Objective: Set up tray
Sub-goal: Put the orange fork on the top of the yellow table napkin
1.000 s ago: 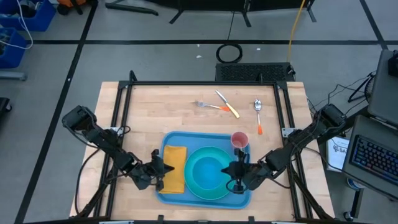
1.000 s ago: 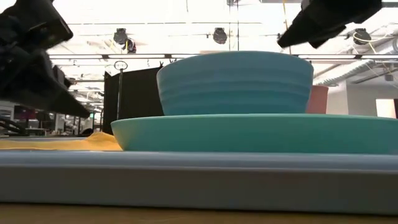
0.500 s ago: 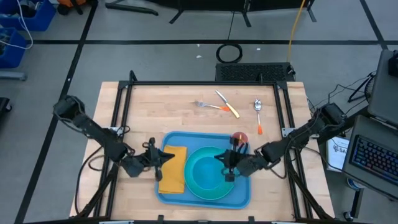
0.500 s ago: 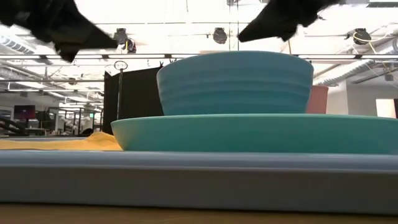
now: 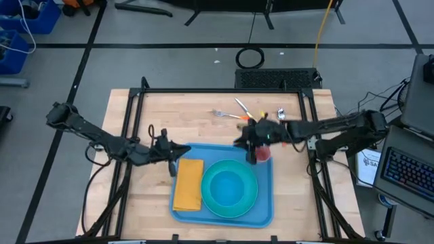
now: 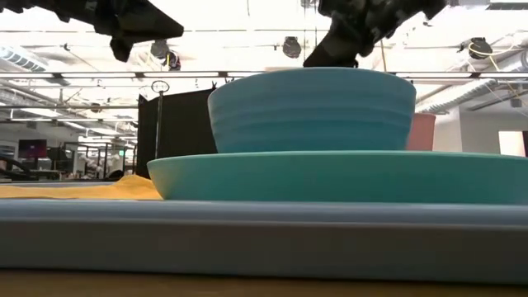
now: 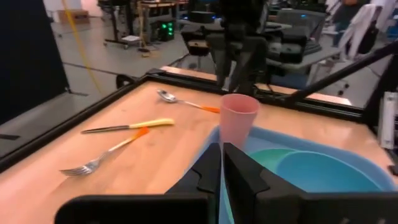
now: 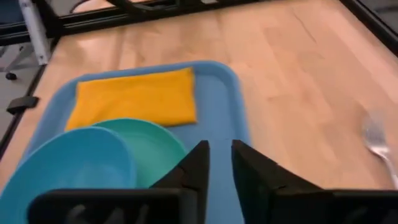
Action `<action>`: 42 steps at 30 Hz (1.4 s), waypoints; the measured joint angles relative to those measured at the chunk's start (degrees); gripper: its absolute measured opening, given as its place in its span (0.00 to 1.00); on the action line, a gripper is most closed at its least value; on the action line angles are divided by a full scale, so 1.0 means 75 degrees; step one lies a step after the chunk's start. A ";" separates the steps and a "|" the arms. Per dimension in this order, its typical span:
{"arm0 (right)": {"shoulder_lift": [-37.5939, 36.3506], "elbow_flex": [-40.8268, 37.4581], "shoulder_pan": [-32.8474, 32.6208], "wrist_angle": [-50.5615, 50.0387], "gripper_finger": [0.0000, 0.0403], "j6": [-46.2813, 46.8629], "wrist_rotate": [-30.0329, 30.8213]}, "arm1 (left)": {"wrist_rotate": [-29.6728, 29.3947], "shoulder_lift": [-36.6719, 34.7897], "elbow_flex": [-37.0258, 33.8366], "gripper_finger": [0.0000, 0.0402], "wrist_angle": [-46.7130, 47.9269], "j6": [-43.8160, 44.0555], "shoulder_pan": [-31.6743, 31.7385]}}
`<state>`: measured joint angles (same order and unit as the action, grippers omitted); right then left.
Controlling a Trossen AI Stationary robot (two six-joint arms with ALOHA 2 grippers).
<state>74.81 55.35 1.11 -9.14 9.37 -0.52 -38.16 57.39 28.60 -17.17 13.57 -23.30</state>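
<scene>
The light-blue tray [image 5: 266, 203] lies on the wooden table. On it are a yellow napkin [image 5: 188, 184], a turquoise plate [image 6: 338, 177] with a blue bowl [image 6: 312, 110] on it, and a pink cup [image 7: 239, 121] standing upright in the far right corner. My left gripper [image 7: 221, 163] is shut and empty, hovering by the tray's far left corner [image 5: 178, 153]. My right gripper [image 8: 219, 163] is open and empty, raised above the tray's far right part, next to the cup [image 5: 262, 155].
A fork [image 5: 226, 115], a knife [image 5: 247, 113] and a spoon [image 5: 281, 114] lie on the bare wood beyond the tray, near the table's far edge. A black frame [image 5: 203, 90] runs along the table's edges. Bare wood lies left of the tray.
My left gripper has risen from the napkin's left edge and gone toward the table's far edge, to the tray's far left corner. My right gripper has risen from the tray's near right part and swung toward the far edge, up beside the cup. The tray's things stayed put.
</scene>
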 joint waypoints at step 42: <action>0.6673 0.6587 0.4293 -0.6702 0.30 -0.4440 -0.1908 | 0.2114 -0.0012 0.0000 0.05 0.2102 0.0288 0.2426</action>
<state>124.86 104.75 33.30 -59.40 -23.93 -14.83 -22.31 57.30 28.60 -1.40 15.73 -5.10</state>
